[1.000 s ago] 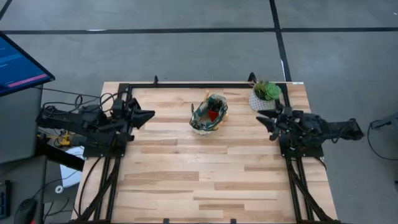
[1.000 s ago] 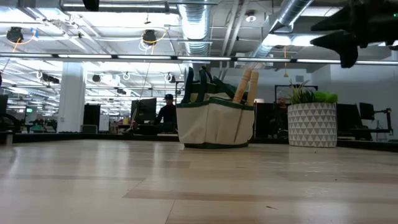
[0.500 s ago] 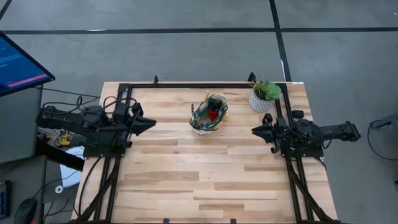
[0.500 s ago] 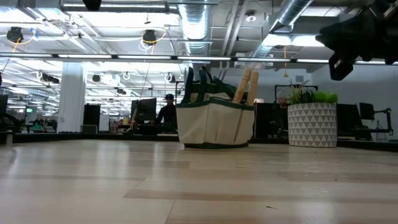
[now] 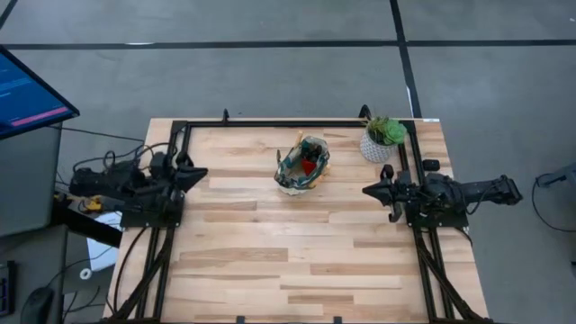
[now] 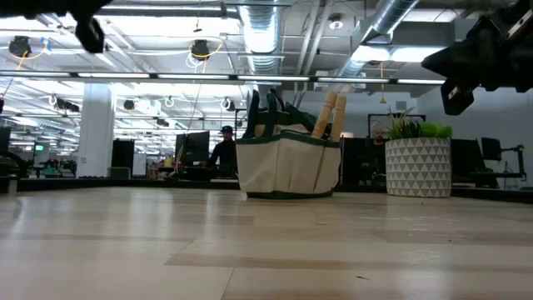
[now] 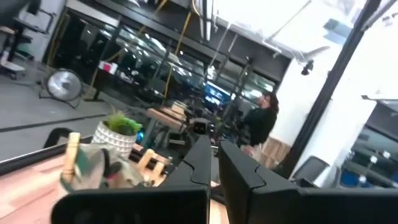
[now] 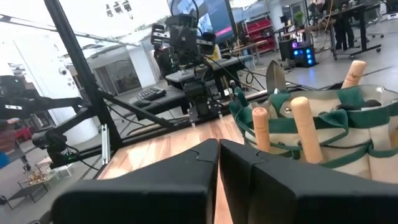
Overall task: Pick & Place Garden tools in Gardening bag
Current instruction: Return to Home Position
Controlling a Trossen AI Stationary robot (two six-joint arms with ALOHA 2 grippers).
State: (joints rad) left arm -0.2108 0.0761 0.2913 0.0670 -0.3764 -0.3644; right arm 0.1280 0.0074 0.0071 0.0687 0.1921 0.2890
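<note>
Both arms have pulled back to their own table edges, left gripper [image 5: 202, 173] and right gripper [image 5: 369, 191] closed on nothing because I'm homing them. The bag [image 5: 301, 167] stands far-centre, well apart from both, with the tools [image 6: 326, 115] inside, handles up.

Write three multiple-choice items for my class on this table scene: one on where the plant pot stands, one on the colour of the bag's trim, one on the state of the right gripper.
1. Where does the plant pot stand? A in the middle; B at a corner of the table, on the right arm's side; C beside the left arm.
2. What colour is the trim of the gardening bag? A red; B blue; C dark green.
3. How is the right gripper? A shut, empty; B shut on a trowel; C open around the bag.
Answers: 1 B, the high view shows it. 2 C, the low view shows green edging. 3 A, its wrist view shows the fingers together, nothing between.
</note>
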